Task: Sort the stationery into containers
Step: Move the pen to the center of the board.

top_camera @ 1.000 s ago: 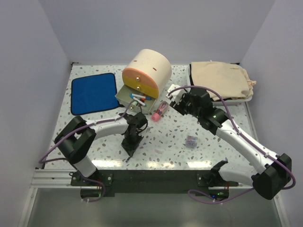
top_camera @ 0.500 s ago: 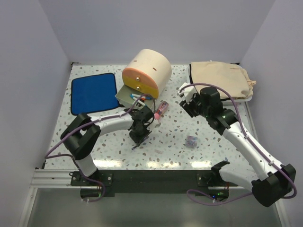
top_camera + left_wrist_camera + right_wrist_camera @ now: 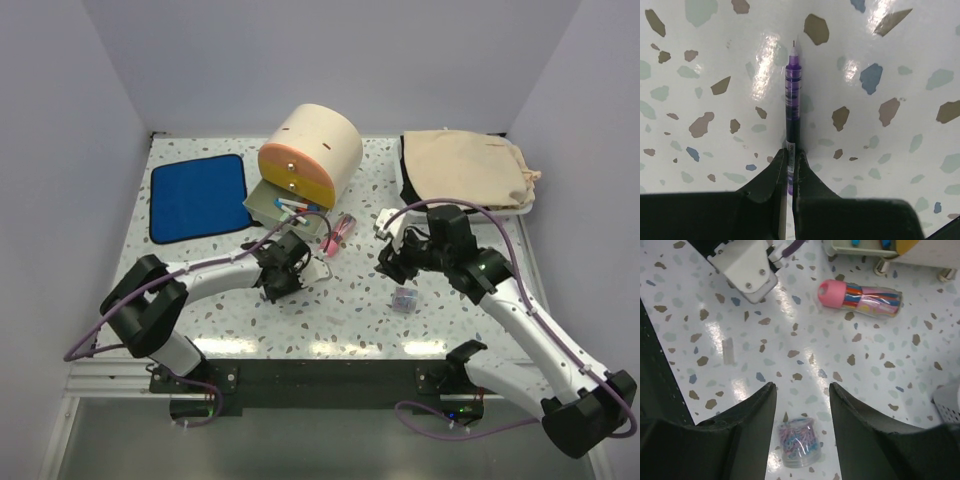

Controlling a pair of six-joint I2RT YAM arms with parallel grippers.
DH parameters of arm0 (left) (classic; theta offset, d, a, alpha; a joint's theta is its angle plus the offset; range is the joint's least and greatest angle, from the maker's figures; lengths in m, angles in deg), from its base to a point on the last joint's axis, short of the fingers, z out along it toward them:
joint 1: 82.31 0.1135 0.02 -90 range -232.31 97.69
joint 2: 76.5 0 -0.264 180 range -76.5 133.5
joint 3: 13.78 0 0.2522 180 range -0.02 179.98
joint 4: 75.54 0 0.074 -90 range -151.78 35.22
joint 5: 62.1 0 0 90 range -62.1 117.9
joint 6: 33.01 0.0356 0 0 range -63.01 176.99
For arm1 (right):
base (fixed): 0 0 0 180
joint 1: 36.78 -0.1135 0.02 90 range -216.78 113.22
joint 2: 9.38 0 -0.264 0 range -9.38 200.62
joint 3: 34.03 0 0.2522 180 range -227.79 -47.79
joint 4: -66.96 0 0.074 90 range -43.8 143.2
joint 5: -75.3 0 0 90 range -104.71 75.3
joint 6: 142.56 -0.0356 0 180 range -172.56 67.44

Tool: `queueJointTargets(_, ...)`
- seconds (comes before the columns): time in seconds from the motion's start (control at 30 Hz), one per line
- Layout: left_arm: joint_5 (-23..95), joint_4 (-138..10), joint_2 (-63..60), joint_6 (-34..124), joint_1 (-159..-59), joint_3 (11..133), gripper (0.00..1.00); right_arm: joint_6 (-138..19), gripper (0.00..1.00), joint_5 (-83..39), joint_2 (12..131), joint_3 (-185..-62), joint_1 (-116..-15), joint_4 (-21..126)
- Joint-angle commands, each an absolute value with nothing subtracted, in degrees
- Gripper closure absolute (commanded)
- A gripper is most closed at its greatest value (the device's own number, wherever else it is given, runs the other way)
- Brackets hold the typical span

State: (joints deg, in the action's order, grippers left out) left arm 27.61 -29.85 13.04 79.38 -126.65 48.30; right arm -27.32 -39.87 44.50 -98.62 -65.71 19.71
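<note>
**Sorting stationery, pen in transit.** The left hand (image 3: 791, 152) is pinched shut on the rear end of a purple translucent pen (image 3: 792, 95), whose fine tip points away from the wrist over the speckled white bench (image 3: 200, 300). Whether the tip is clear of the surface cannot be told.

In the last second this hand has swung from nearer the bench's near edge up towards its middle. It now sits just in front of the open grey drawer (image 3: 272, 203) of the beige cylindrical wooden cabinet (image 3: 310, 150), which stands at the middle of the far edge. Blue-tipped pens (image 3: 292, 207) already lie in that drawer, but this pen is still down at the bench.

The right hand (image 3: 801, 390) is about half open and holds nothing. It has drawn back from beside the cabinet and come down over a small clear box of coloured paper clips (image 3: 800, 442), which lies right of centre towards the near edge. That box is probably its next pick.

A pink transparent tube (image 3: 862, 296) of coloured sticks lies unsorted on the bench just before the cabinet.
</note>
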Motion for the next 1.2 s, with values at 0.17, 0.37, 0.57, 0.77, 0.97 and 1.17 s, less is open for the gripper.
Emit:
queueJointTargets(0.17, 40.8, -26.1, 11.8, 92.0, -119.3, 45.1, 1.00, -27.8, 0.50, -35.9, 46.9, -97.6, -75.9, 25.3)
queueJointTargets(0.37, 39.0, -28.8, 15.3, 90.9, -119.2, 43.8, 0.79, -29.4, 0.50, -33.9, 48.7, -98.9, -76.0, 28.2)
queueJointTargets(0.57, 38.4, -32.6, 15.3, 89.0, -119.2, 40.6, 0.68, -30.2, 0.50, -32.6, 48.0, -99.5, -76.0, 27.0)
queueJointTargets(0.77, 39.4, -36.5, 18.8, 89.6, -119.2, 39.7, 0.69, -30.9, 0.50, -31.8, 48.2, -100.3, -76.0, 26.2)
queueJointTargets(0.97, 40.3, -38.7, 17.9, 88.5, -119.2, 39.1, 0.73, -31.7, 0.50, -31.8, 48.0, -100.1, -76.1, 25.7)
queueJointTargets(1.17, 41.5, -38.0, 18.1, 87.3, -119.1, 39.1, 0.76, -31.7, 0.50, -31.6, 49.2, -101.6, -76.1, 25.3)
